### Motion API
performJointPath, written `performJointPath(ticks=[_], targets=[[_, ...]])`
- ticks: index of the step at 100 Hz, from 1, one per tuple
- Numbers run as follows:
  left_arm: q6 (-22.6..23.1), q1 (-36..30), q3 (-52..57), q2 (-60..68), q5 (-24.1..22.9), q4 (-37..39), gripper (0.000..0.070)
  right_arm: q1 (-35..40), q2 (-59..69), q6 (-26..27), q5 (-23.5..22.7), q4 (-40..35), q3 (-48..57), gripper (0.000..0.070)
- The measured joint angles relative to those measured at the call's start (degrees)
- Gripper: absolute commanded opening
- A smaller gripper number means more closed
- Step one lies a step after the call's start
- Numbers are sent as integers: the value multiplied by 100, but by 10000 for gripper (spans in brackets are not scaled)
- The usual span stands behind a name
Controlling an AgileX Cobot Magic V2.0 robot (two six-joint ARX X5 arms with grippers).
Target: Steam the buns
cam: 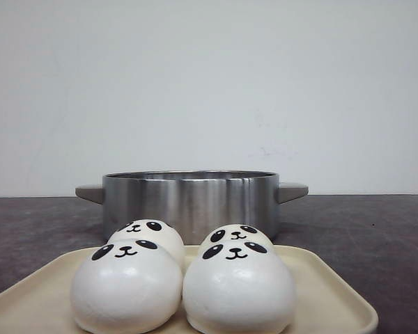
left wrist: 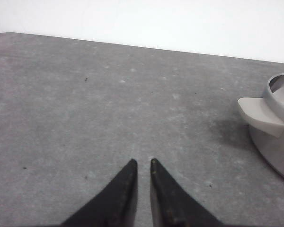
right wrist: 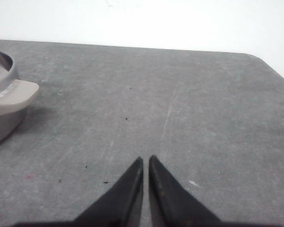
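Several white panda-face buns sit on a cream tray at the front of the table: one front left, one front right, one back left, one back right. Behind the tray stands a steel pot with grey side handles. Neither gripper shows in the front view. My left gripper hangs over bare table left of the pot, black fingers nearly together and empty. My right gripper hangs over bare table right of the pot, fingers together and empty.
The grey stone-look tabletop reaches back to a white wall. The pot's left handle juts toward my left gripper, and its right handle juts toward my right gripper. The table's rounded far corners show in both wrist views.
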Motion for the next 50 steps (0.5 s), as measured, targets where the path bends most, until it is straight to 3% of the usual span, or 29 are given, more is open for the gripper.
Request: performJointPath(ticks=[39, 50], targets=[[-17, 0, 0, 0, 15, 0, 0, 0, 0, 116, -50, 59, -2, 12], [-450, 0, 4, 0, 323, 13, 0, 0, 0, 570, -214, 378, -4, 12]])
